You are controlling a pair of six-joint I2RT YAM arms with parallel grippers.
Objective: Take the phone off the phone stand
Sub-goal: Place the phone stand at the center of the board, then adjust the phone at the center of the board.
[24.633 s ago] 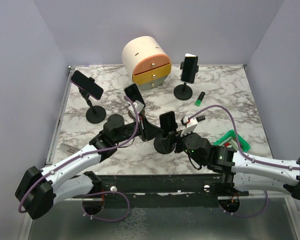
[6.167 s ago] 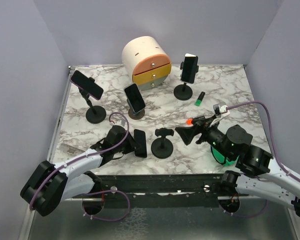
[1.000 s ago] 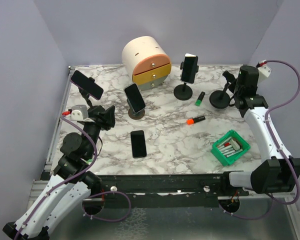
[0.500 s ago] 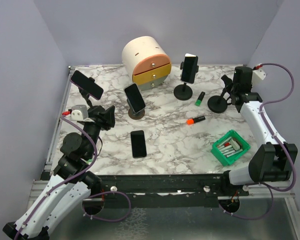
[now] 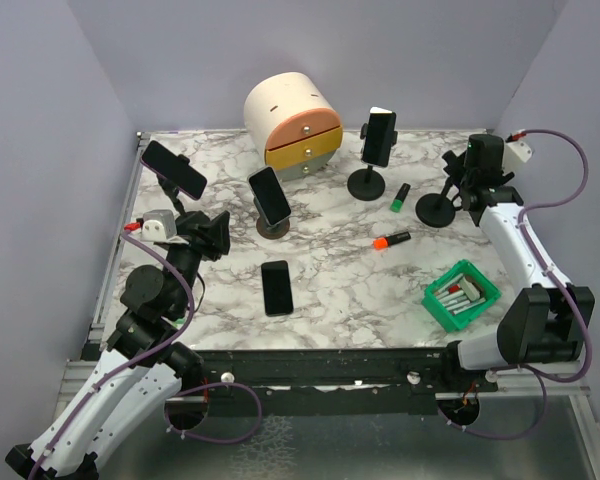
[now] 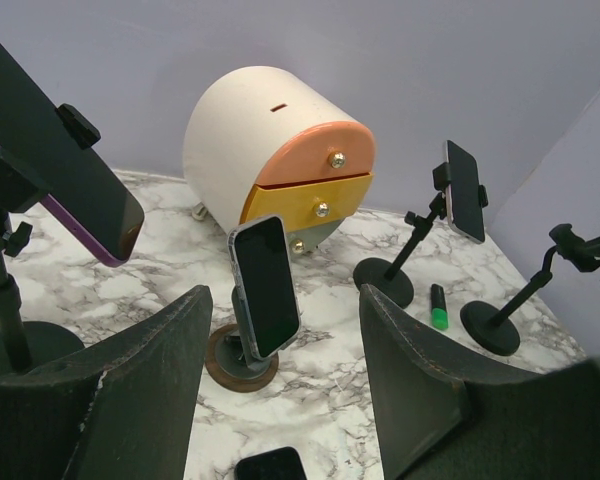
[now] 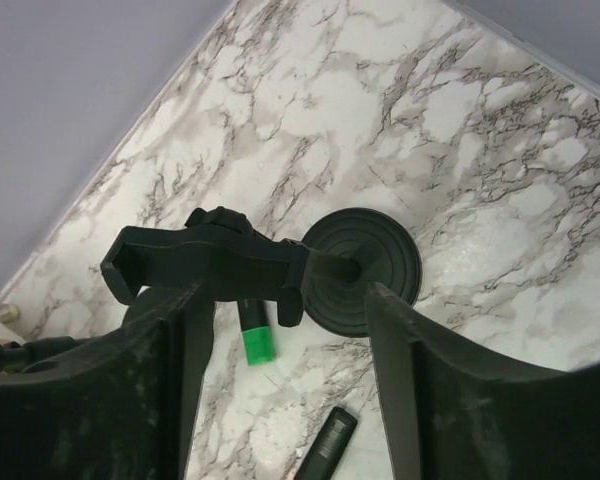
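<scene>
- Black slab phone (image 5: 276,287) lies flat on the white-and-grey marbled worktop (image 5: 330,265), near the front edge, left of centre, well apart from every stand.
- Empty black phone stand with round base (image 5: 437,209) is upright at the far right (its clamp holds nothing).
- Right jaws: spread wide, hanging over that stand's clamp, gripping nothing.
- Left jaws: spread wide, empty, raised over the worktop's left side, facing the cream drum-shaped drawer unit (image 5: 292,120).

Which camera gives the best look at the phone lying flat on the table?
The top external view: the whole phone shows there, lying flat. The left wrist view catches only its upper edge at the bottom of the picture. The right wrist view misses it.
</scene>
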